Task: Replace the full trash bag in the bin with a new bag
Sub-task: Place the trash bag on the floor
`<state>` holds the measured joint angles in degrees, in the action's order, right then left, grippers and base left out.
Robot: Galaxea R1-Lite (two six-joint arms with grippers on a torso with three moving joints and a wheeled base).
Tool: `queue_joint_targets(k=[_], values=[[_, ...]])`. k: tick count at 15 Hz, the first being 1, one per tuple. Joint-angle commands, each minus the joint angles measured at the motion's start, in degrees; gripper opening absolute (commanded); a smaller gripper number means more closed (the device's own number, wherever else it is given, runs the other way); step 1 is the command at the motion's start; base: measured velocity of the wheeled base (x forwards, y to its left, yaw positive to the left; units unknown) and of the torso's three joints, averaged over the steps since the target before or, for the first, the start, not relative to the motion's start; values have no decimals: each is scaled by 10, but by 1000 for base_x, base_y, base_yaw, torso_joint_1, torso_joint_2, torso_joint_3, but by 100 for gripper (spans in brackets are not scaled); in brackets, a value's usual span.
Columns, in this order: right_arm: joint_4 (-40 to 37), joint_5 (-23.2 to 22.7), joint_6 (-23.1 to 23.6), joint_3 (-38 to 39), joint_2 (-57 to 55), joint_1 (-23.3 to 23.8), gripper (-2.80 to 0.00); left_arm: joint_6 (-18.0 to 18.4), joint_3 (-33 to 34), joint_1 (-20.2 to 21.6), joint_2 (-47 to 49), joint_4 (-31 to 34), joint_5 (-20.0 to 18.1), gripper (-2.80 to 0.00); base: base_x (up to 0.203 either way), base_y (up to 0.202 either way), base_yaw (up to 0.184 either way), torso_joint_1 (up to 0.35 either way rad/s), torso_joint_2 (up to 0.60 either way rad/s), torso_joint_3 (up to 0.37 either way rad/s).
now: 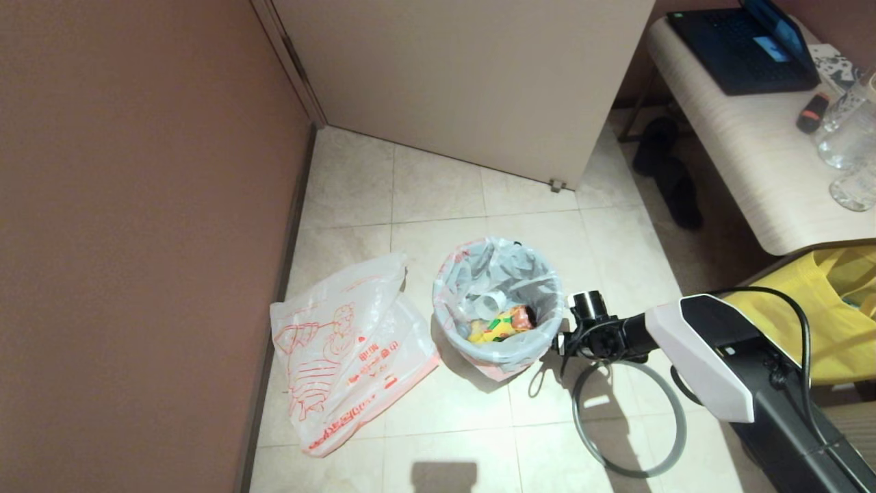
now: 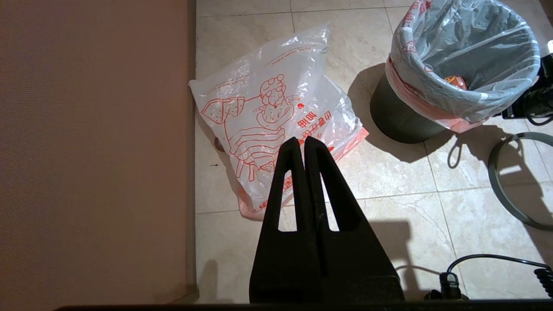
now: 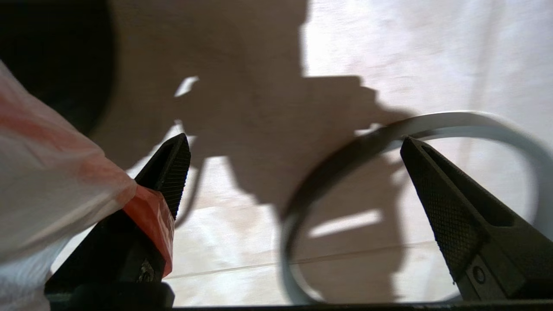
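Observation:
The full trash bag lines the black bin, its pink rim band folded over the outside. A white cup and a yellow-orange packet lie inside it. The new bag, printed with a red cartoon figure, lies flat on the floor left of the bin. The bin's grey hoop lies on the tiles to its right. My right gripper is open low beside the bin's right side, above the hoop, and the bag's pink rim touches one finger. My left gripper is shut and empty, above the new bag's near edge.
A brown wall runs along the left, and a pale door panel stands behind the bin. At the right are a table with a laptop and bottles, a yellow tote and black slippers.

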<state>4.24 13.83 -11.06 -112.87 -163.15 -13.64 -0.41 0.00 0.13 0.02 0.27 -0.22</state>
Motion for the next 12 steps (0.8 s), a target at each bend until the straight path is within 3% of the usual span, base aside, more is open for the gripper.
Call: queue_joint_targets(k=[1,2,3,6,12], values=[[1,129,84,0,-11,-2,0,0,0,0,1,0,0,-280,0,0,0,0,0,0],[4,200,128,0,-15,-2,0,0,0,0,0,0,0,-280,0,0,0,0,0,0],[10,242,157,0,-17,-1,0,0,0,0,0,0,0,-280,0,0,0,0,0,0],[62,320,181,7,-8,2,0,0,0,0,1,0,0,-280,0,0,0,0,0,0],[74,352,184,74,107,-7,0,0,0,0,0,0,0,-280,0,0,0,0,0,0]])
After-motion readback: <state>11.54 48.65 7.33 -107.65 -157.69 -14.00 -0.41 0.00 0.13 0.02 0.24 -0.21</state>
